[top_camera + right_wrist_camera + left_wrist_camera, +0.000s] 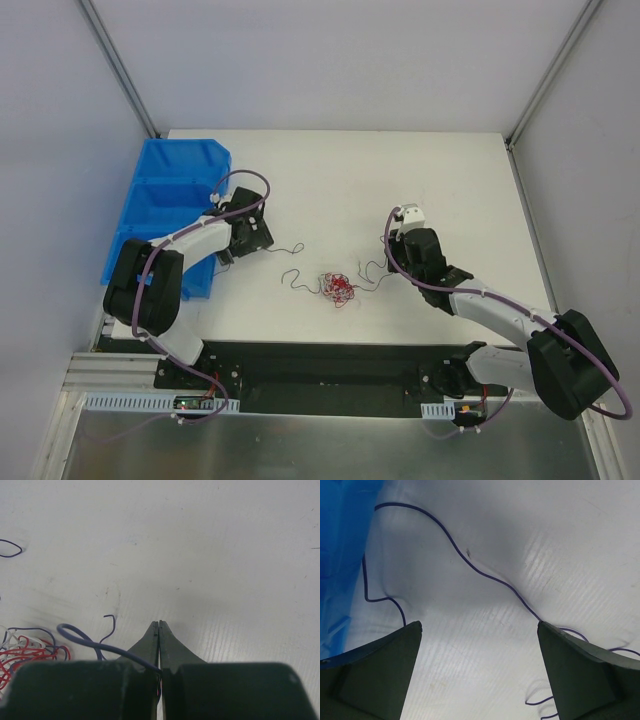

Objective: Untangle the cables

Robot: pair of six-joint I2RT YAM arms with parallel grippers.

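The cables [336, 288] lie as a small clump of red, white and dark curly wires at the table's middle front. The clump also shows at the lower left of the right wrist view [25, 650]. My right gripper [159, 623] is shut, with a dark blue wire [95, 642] pinched deep between its fingers and looping back toward the clump. In the top view it [400, 235] is right of the clump. My left gripper [479, 627] is open and empty, low over the table. A loose dark wire [485, 575] runs across the table between its fingers; in the top view it [291, 248] lies beside the left gripper [250, 237].
A blue bin [170, 205] stands at the table's left side, close behind the left gripper; its wall shows in the left wrist view [340, 555]. Another loose dark wire [295, 278] lies left of the clump. The cell's white walls surround the table.
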